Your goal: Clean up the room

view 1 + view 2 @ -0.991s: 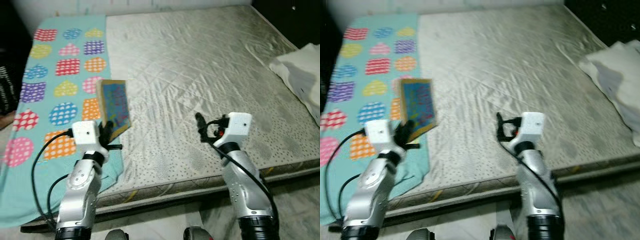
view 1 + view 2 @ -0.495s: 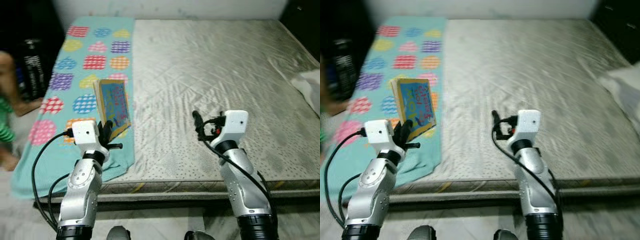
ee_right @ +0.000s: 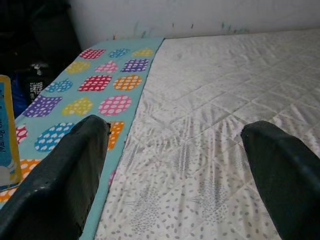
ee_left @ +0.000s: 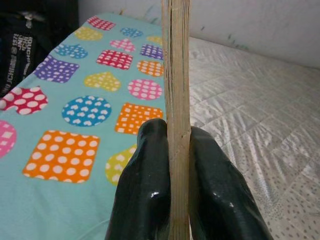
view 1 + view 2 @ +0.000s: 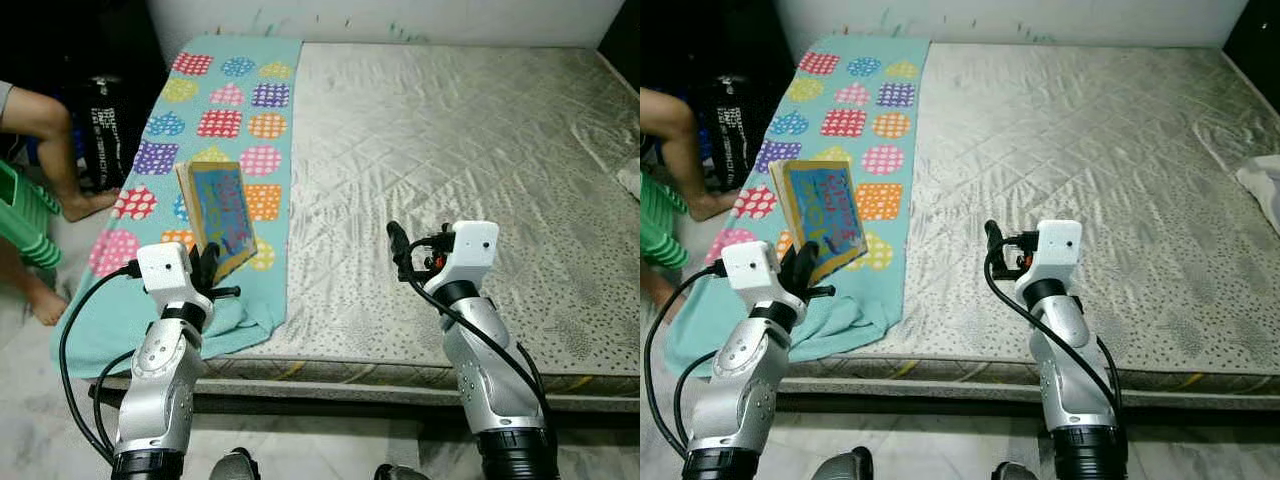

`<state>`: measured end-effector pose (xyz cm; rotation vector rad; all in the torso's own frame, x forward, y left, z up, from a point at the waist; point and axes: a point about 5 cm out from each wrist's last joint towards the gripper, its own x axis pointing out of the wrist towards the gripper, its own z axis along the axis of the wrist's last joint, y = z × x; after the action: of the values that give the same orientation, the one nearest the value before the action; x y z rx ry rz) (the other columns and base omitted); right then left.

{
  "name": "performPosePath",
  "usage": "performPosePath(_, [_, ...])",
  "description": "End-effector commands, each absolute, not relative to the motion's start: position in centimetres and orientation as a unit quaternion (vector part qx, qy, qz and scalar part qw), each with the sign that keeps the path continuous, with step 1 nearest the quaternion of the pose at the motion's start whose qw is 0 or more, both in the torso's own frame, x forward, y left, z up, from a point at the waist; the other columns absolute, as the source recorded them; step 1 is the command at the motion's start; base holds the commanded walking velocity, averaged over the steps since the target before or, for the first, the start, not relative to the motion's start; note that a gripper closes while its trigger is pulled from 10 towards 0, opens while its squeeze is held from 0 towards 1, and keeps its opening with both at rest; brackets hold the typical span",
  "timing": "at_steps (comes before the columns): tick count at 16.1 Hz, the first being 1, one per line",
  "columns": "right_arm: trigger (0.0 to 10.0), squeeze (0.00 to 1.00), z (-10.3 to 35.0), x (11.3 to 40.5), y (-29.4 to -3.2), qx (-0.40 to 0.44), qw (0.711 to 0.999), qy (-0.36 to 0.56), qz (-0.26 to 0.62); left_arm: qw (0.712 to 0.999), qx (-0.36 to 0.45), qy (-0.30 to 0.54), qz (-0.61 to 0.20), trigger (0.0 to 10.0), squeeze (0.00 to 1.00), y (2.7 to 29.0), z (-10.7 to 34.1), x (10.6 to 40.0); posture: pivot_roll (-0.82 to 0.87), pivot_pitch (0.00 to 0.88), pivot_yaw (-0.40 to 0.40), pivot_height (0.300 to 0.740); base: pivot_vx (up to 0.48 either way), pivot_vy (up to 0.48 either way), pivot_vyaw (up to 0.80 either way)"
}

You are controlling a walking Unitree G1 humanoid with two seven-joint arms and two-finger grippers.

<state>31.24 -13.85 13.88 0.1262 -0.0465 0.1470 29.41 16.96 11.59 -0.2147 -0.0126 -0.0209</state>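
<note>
- A person's leg [image 5: 55,130] and foot are far to the left of the left gripper, on the floor beside the bed, next to something green [image 5: 22,215].
- A black bag [image 5: 103,125] stands by the bed side, ahead of the left gripper and to its left.
- The left gripper [image 5: 208,268] is raised over the front left corner of the bed and is clenched on a book [image 5: 218,212]. In the left wrist view the two fingers [image 4: 145,185] press on both sides of the book's lower edge.
- The book stands almost upright above this gripper, with its blue cover turned toward the right.
- A teal sheet [image 5: 215,110] with coloured patches lies under and ahead of the left gripper, along the left side of the mattress; its near corner is bunched just below the gripper.
- The mattress [image 5: 460,140], grey and quilted, spreads ahead of both grippers.
- The right gripper [image 5: 396,245] is raised over the front edge of the mattress, well apart from the book. Its fingers [image 3: 70,165] are spread wide and hold nothing.
- A white cloth [image 5: 1262,185] lies far to the right of the right gripper, at the mattress edge.
</note>
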Motion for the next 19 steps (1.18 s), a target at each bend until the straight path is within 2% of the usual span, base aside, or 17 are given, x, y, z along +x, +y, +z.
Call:
performPosePath(1, [10.0, 0.0, 13.62, 31.18, -13.81, 0.063, 0.995, -0.019, 0.075, 0.994, -0.103, -0.019, -0.008, 10.0, 0.0, 17.12, 12.1, 29.5, 0.02, 0.141, 0.01, 0.74, 0.0, 0.0, 0.0])
performPosePath(7, [10.0, 0.0, 13.71, 31.16, -13.6, 0.045, 0.995, -0.024, 0.086, 0.996, -0.085, -0.027, -0.016, 10.0, 0.0, 16.84, 12.35, 29.58, 0.02, 0.142, 0.01, 0.74, 0.0, 0.0, 0.0])
performPosePath(9, [10.0, 0.0, 13.68, 31.12, -13.53, 0.045, 0.995, -0.024, 0.086, 0.996, -0.086, -0.027, -0.017, 10.0, 0.0, 16.81, 12.34, 29.58, 0.02, 0.141, 0.01, 0.74, 0.0, 0.0, 0.78])
performPosePath(13, [10.0, 0.0, 13.65, 31.13, -13.54, 0.045, 0.995, -0.023, 0.086, 0.996, -0.087, -0.028, -0.02, 10.0, 0.0, 16.75, 12.37, 29.57, 0.02, 0.142, 0.008, 0.74, 0.0, -0.278, 0.66])
performPosePath(19, [10.0, 0.0, 13.59, 31.16, -13.56, 0.045, 0.995, -0.021, 0.085, 0.995, -0.091, -0.028, -0.022, 10.0, 0.0, 16.69, 12.35, 29.6, 0.02, 0.143, 0.008, 0.74, 0.0, -0.48, 0.0])
